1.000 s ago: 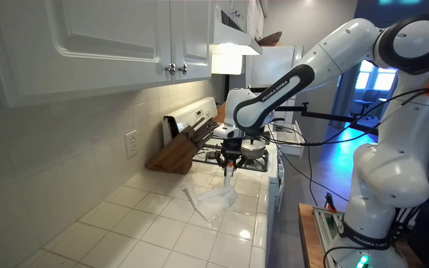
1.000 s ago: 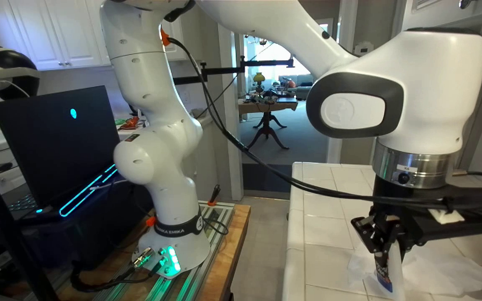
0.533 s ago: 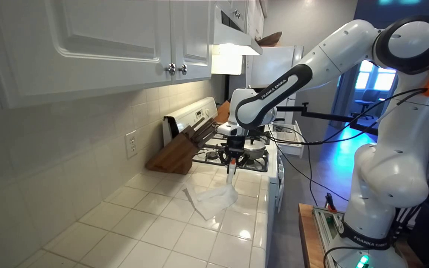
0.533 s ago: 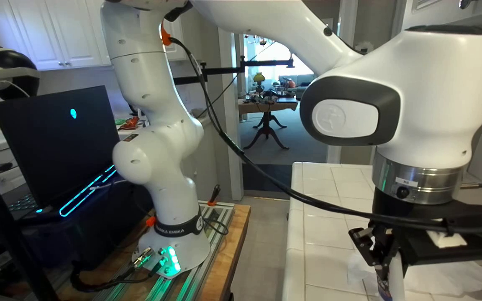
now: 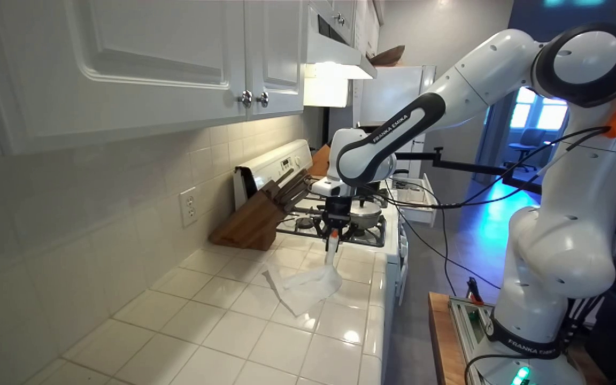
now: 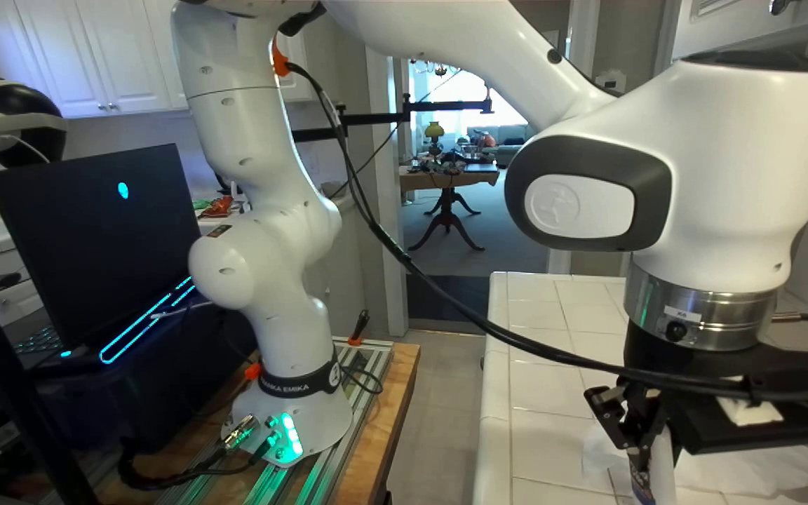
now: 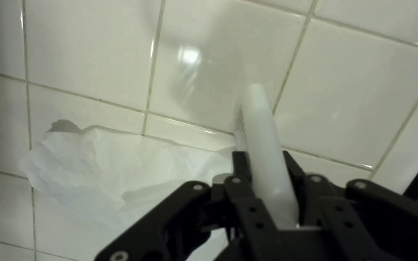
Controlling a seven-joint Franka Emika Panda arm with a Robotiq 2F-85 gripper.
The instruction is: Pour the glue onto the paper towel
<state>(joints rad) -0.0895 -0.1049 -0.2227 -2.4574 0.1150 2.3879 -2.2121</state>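
Note:
My gripper [image 5: 333, 245] is shut on the glue [image 5: 331, 256], a small white bottle with an orange top [image 5: 334, 233]. The bottle is nearly upright, orange end up between the fingers. In the wrist view, the gripper [image 7: 265, 159] has one finger on each side of the white glue bottle [image 7: 263, 137]. The glue also shows in an exterior view [image 6: 663, 470], its lower end cut off. The paper towel [image 5: 305, 289] lies rumpled on the counter; in the wrist view, the towel [image 7: 114, 170] is left of the bottle. I cannot tell whether the bottle touches the counter.
A wooden knife block [image 5: 249, 222] stands near the wall. Behind the gripper is a stove with a pot [image 5: 364, 214]. The white tiled counter [image 5: 222, 337] ends at a front edge [image 5: 373, 331]. Wall cabinets [image 5: 153, 64] hang above. Black cables [image 6: 516, 333] run along the arm.
The gripper, with the bottle held, has moved a little toward the stove, away from the towel, rising slightly and then sinking slightly. The towel has not moved.

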